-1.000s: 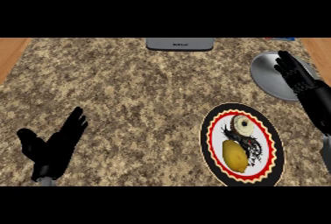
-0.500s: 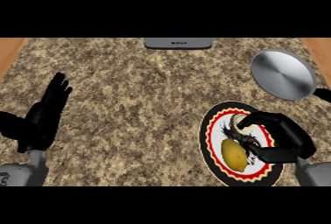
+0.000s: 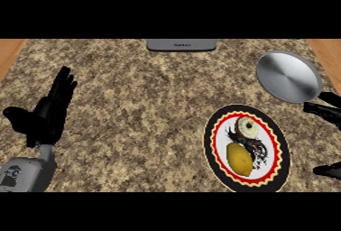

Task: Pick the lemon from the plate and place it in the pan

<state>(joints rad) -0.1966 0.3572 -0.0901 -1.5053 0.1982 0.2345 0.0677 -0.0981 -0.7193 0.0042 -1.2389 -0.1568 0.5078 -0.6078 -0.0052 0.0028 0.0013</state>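
The yellow lemon (image 3: 240, 159) lies on the lower half of a round plate (image 3: 208, 144) with a red and black rim, at the lower right of the counter. A round cream-coloured item and a dark spiky one lie on the plate's upper half. The silver pan (image 3: 288, 76) sits beyond the plate at the upper right, its black handle pointing to the right edge. Of my right hand (image 3: 325, 111) only two black parts show at the right edge, spread wide apart to the right of the plate and holding nothing. My left hand (image 3: 52, 108) rests open at the left, fingers up.
A grey appliance (image 3: 182, 45) sits at the counter's far edge, top centre. Speckled stone counter (image 3: 146, 99) stretches between my left hand and the plate. Wooden strips show at the top left and top right corners.
My right hand, curled over the plate half a second ago, has drawn back to the right edge. The lemon has stayed on the plate. My left hand has shifted slightly.
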